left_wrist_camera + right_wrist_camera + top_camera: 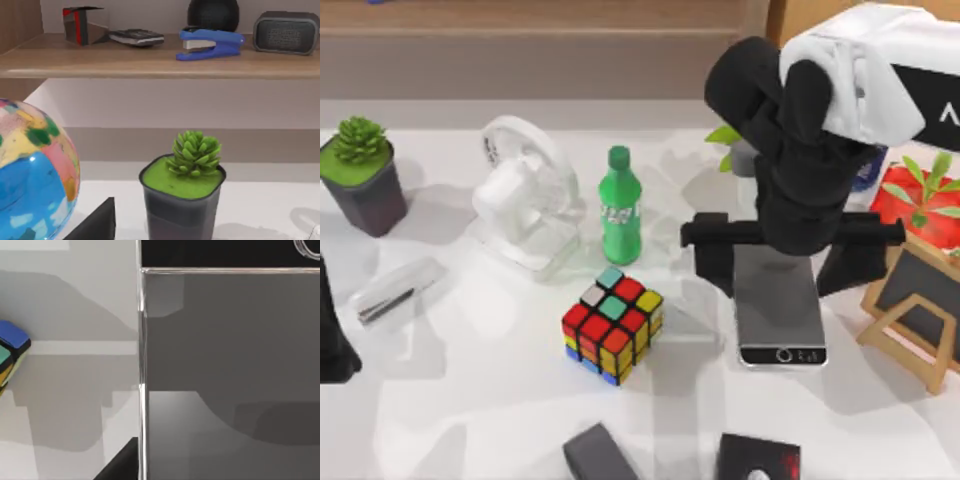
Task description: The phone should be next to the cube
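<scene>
Near to far: phone (779,312) is held up off the counter (470,400), right of the cube (612,324) with a clear gap between them, home-button end toward the near edge. Right end effector (782,262) sits over the phone's far half, fingers spread wide, one on each long side, phone clamped; looks like it's being carried. Judgement: not next to the cube yet. Left arm (332,330) parked at the left edge, its end effector state can't tell

White-shelled right arm (880,60) with black claw (790,262).
</scene>
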You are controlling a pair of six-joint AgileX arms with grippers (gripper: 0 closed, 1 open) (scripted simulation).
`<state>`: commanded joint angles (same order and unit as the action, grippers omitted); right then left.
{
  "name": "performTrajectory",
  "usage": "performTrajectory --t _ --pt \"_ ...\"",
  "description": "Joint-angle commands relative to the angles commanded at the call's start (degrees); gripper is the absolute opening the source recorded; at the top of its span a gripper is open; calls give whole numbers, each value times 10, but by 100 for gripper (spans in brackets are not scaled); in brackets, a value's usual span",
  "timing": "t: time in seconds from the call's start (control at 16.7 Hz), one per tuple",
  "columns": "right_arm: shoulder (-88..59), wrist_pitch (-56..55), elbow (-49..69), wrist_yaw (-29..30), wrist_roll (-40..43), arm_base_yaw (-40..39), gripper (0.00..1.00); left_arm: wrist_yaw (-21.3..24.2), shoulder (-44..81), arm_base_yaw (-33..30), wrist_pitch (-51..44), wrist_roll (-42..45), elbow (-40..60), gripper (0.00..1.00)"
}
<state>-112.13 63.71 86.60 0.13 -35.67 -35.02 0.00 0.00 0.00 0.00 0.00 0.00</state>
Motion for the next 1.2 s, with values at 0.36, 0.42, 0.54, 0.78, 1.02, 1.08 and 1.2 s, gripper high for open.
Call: performTrajectory --t 0.36,0.42,0.54,0.78,1.02,1.08,1.2 --pt "0 0 1 1 -2 2 0 0 0 0 0 0 0 100" --pt "0 0 1 1 -2 2 0 0 0 0 0 0 0 100" --pt "1 -2 0 -1 -3 1 0 0 0 0 0 0 0 100" --pt "5 -12 -4 -12 -5 -6 0 0 0 0 0 0 0 100" --pt "5 -27 -12 -29 -7 -12 0 0 0 0 0 0 0 100" --pt "4 -32 -14 -34 -7 -13 0 0 0 0 0 0 0 100" --pt "1 -41 -19 -43 -8 -14 0 0 0 0 0 0 0 100"
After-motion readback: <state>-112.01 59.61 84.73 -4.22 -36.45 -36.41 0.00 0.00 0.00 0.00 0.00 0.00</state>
